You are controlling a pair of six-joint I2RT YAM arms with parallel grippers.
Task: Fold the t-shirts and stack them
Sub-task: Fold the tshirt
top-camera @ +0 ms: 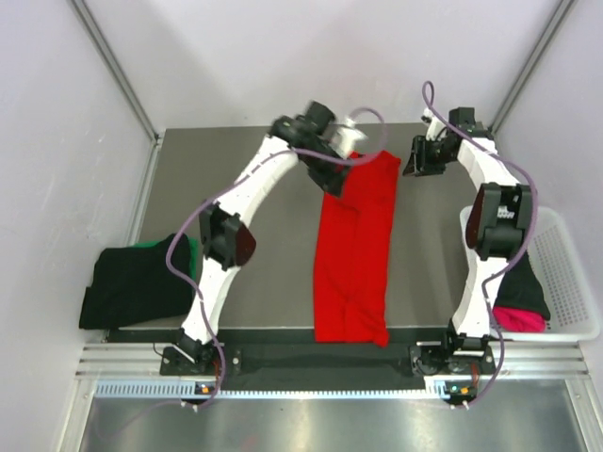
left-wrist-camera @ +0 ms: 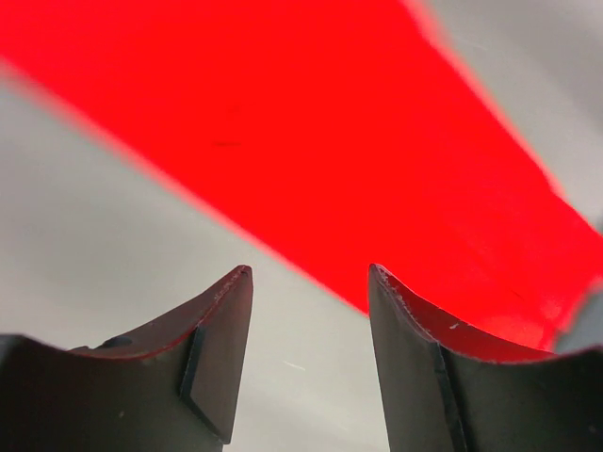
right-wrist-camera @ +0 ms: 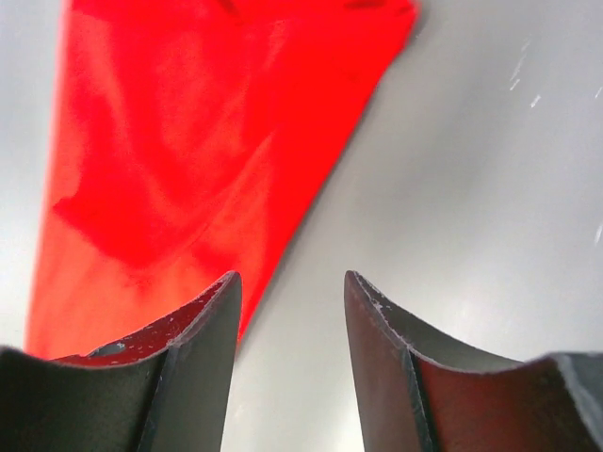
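Note:
The red t-shirt (top-camera: 356,247) lies folded into a long strip down the middle of the table, from the far side to the near edge. My left gripper (top-camera: 332,179) is open and empty at the strip's far left corner; in the left wrist view (left-wrist-camera: 311,273) the red cloth (left-wrist-camera: 311,141) lies just beyond the fingertips, with bare table between them. My right gripper (top-camera: 415,160) is open and empty to the right of the strip's far right corner; in its wrist view (right-wrist-camera: 290,278) the red cloth (right-wrist-camera: 188,141) lies ahead and left.
A folded black t-shirt (top-camera: 132,287) with green cloth (top-camera: 188,252) under it lies at the table's left edge. A white mesh basket (top-camera: 570,282) at the right holds black (top-camera: 528,282) and magenta-pink (top-camera: 518,318) shirts. White walls close in on three sides.

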